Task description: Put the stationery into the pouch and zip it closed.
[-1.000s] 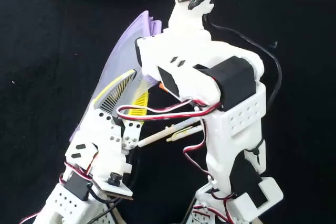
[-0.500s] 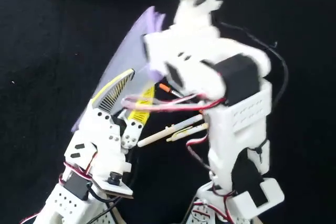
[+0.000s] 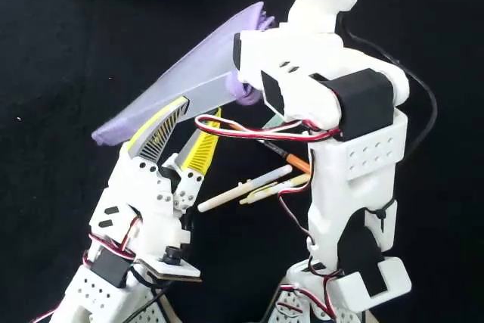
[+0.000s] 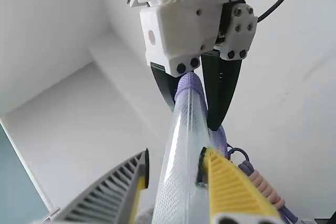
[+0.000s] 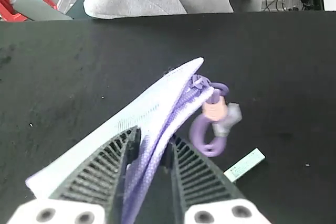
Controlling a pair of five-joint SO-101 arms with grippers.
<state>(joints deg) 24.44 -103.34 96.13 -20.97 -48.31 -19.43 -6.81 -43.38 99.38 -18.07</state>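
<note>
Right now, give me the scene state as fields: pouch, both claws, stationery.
pouch: held up off the table, tilted, passing through both claws
right claw: shut on the pouch's zipper edge
left claw: jaws apart, one on either side of the pouch
pens: lying on the table, outside the pouch
task: stationery not yet in

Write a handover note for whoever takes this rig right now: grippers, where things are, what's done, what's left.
Right gripper: shut on the pouch at its zipper edge, holding that end raised at a slant.
Left gripper: open, the pouch passing between its fingers.
Pens: lying on the table under the arms, outside the pouch.
Done: pouch taken up by the right gripper.
Left: load the pens, then zip the pouch closed.
</note>
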